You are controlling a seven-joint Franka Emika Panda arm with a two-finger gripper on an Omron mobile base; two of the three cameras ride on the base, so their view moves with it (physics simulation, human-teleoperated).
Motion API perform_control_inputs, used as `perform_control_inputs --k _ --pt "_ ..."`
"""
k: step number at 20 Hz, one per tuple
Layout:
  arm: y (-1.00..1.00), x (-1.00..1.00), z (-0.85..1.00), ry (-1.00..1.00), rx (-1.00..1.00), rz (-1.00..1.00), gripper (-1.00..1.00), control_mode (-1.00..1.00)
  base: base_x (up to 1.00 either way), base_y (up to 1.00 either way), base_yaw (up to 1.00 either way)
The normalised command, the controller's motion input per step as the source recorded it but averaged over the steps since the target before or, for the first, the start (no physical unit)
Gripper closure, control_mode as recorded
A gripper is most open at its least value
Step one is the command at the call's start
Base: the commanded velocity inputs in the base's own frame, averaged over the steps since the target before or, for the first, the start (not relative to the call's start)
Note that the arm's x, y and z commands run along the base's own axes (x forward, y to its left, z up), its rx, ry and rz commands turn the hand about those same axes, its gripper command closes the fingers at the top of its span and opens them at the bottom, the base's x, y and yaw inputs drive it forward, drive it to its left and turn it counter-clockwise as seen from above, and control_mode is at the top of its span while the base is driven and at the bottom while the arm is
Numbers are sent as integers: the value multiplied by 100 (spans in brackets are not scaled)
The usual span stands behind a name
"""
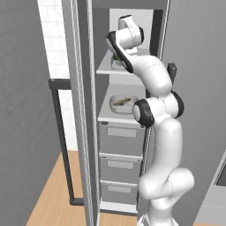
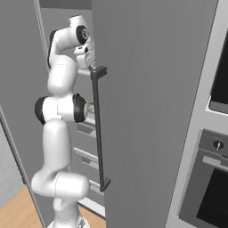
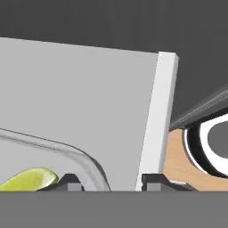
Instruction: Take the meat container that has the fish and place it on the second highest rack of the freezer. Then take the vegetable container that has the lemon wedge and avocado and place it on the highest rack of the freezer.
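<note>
Two base cameras are looking from behind into the tall grey freezer; the hand camera is hovering close above its pale shelf.

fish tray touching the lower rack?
Touching. Left base view shows the fish tray flat on the lower rack, no gap beneath it.

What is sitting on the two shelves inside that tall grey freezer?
On the lower shelf lies a clear container with a small fish. On the highest rack is another container, mostly hidden by the arm; the hand view shows a lemon wedge in it.
</note>
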Motion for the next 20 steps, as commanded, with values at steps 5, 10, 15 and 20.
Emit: perform_control_inputs --k 5,10,15,20 --pt "0 -31 -70 -16 0 -4 -100 -100 0 0 0" --pt "0 0 -2 -15 0 0 -100 -100 0 0 0" --pt "0 0 3 -15 0 0 -100 -100 0 0 0" --pt "3 -14 11 -29 0 0 -100 -100 0 0 0"
